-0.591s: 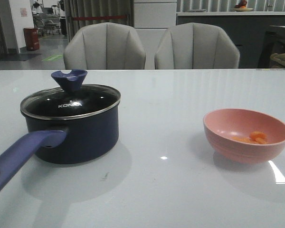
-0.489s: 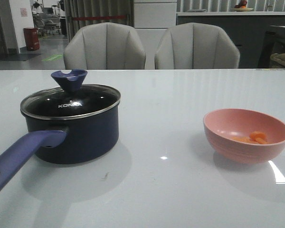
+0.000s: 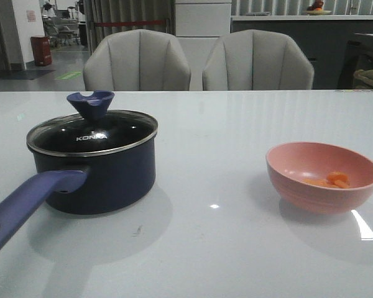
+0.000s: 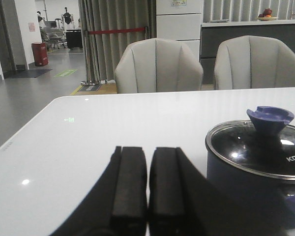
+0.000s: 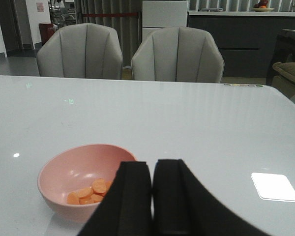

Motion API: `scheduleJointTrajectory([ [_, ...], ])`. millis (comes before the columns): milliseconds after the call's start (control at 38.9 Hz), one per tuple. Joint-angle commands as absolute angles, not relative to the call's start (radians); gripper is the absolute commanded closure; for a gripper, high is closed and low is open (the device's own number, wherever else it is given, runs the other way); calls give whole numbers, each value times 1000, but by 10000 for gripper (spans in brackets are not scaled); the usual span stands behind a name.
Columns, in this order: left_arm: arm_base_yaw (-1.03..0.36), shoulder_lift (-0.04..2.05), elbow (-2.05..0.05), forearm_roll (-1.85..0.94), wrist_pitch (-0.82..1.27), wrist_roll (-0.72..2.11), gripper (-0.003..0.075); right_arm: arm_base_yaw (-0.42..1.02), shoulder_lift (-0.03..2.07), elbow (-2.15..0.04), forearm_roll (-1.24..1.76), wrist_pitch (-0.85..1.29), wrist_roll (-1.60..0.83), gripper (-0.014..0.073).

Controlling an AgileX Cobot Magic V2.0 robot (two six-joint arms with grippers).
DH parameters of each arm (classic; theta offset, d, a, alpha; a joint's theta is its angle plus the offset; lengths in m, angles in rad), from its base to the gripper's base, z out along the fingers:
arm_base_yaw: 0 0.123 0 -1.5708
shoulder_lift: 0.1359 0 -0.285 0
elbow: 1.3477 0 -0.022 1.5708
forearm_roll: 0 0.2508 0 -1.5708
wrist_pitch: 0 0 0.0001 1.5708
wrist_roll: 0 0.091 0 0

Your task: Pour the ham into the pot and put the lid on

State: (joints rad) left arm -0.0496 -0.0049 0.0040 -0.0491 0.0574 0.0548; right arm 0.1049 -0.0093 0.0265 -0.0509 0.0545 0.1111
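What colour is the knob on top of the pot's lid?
Dark blue. The knob shows best in the front view, above the glass lid.

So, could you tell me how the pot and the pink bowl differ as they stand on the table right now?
The pot is dark navy, straight-walled and has a long handle; the pink bowl is rounded, shallower and has no handle. The pot is closed by its glass lid, while the pink bowl is open, with the ham lying in it. The pot looks wider and taller. Both stand upright on the white table, untouched by either arm.
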Motion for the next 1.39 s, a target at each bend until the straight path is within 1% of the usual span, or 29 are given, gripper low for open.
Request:
scheduleJointTrajectory([
  [0,-44,-22,27,-54,-20,46,608,106,-30,22,-62,-25,110,413],
  [566,-44,-22,27,-54,-25,46,608,106,-30,22,-62,-24,110,413],
  [669,-44,-22,27,-57,-134,46,608,106,-30,22,-62,-24,110,413],
  [771,-44,-22,20,-142,-313,46,608,106,-30,22,-62,-24,110,413],
  [823,-44,-22,0,-186,-322,46,608,106,-30,22,-62,-24,110,413],
  [900,-44,-15,-60,-210,-253,46,608,106,-30,22,-62,-24,110,413],
  [977,-44,16,-135,-205,-126,46,608,106,-30,22,-62,-24,110,413],
  [1234,-44,232,-408,-186,233,46,608,106,-30,22,-62,-23,110,413],
  [1286,-44,267,-433,-186,276,46,608,106,-30,22,-62,-23,110,413],
  [1363,-44,305,-440,-188,286,46,608,106,-30,22,-62,-23,110,413],
])
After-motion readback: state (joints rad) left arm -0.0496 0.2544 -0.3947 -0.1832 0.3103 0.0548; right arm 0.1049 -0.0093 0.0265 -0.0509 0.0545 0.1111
